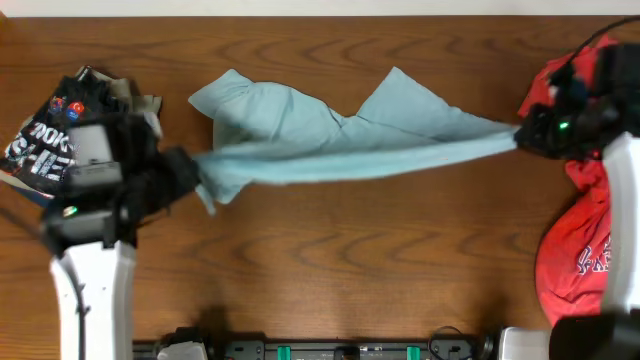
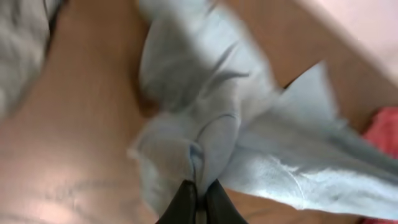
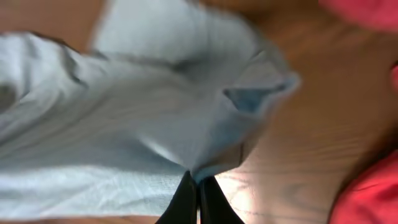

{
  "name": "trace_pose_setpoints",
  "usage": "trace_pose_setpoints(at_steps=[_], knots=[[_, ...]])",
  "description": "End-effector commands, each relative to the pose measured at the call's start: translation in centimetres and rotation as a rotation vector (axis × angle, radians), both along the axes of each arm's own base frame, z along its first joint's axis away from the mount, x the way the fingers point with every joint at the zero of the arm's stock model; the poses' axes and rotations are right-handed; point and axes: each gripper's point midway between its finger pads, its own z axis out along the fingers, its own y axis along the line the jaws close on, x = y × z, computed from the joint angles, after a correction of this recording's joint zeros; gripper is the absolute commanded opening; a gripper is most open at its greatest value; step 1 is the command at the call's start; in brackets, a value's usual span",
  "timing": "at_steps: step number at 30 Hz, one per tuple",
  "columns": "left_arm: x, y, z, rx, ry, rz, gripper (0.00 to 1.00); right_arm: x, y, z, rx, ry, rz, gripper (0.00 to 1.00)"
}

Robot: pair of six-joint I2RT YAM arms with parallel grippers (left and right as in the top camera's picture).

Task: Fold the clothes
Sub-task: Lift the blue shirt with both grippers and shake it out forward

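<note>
A pale blue-grey T-shirt (image 1: 340, 135) is stretched across the far half of the wooden table (image 1: 330, 260), pulled taut between both arms. My left gripper (image 1: 192, 168) is shut on its left end, seen in the left wrist view (image 2: 199, 186) with cloth (image 2: 249, 143) pinched between the fingers. My right gripper (image 1: 520, 138) is shut on its right end, seen in the right wrist view (image 3: 198, 182) with cloth (image 3: 124, 137) in the jaws. A red T-shirt with white lettering (image 1: 578, 240) lies bunched at the right edge, under the right arm.
A crumpled dark garment with printed lettering (image 1: 55, 135) lies at the far left behind the left arm. The red cloth also shows in the right wrist view (image 3: 367, 193) and the left wrist view (image 2: 385, 127).
</note>
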Motion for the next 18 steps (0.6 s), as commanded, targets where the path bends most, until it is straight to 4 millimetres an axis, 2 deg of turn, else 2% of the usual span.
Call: trace_pose_setpoints(at_steps=[1, 3, 8, 12, 15, 18], knots=[[0.1, -0.1, 6.3, 0.033, -0.146, -0.023, 0.06, -0.5, -1.0, 5.6, -0.048, -0.142, -0.011, 0.01], [-0.1, -0.2, 9.6, 0.044, -0.216, -0.023, 0.06, -1.1, -1.6, 9.5, -0.071, -0.237, -0.034, 0.01], [-1.3, -0.3, 16.9, 0.073, -0.387, -0.021, 0.06, -3.6, -2.4, 16.8, -0.127, -0.414, -0.081, 0.01], [-3.0, -0.6, 22.5, 0.097, -0.538, -0.02, 0.06, -5.5, -2.0, 21.3, -0.165, -0.536, -0.087, 0.01], [-4.0, -0.7, 25.1, 0.11, -0.611, -0.02, 0.06, -6.4, -2.4, 23.6, -0.216, -0.603, -0.114, 0.01], [-4.3, -0.7, 25.8, 0.114, -0.632, -0.018, 0.06, -6.7, -2.9, 24.9, -0.252, -0.637, -0.136, 0.01]])
